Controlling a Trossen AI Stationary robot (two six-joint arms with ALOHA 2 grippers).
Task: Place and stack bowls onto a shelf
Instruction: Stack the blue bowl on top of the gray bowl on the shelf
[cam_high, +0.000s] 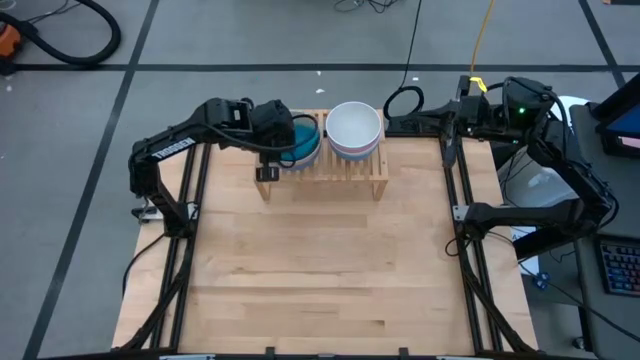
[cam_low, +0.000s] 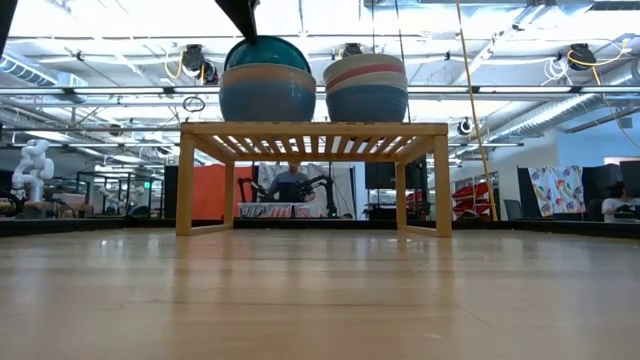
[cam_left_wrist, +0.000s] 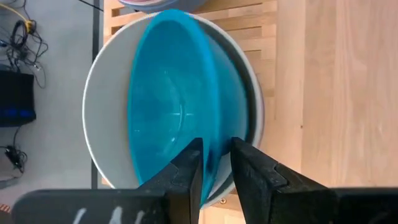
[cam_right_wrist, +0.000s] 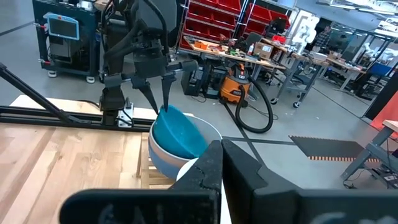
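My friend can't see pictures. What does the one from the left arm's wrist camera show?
The left gripper pinches the rim of a shiny teal-blue plastic bowl, holding it tilted inside a wider pale round bowl. Both sit over the slatted light-wood shelf, with the flat wooden tabletop beside it.

The robot has two black arms made of thick tubes and chunky joints. The left arm (cam_high: 175, 150) has white letters on its side. The right arm (cam_high: 560, 170) has a small green light near its wrist, with black and yellow cables close by. Each arm's fingers (cam_left_wrist: 186, 177) are dark, flat and pointed, set in a wide black block.
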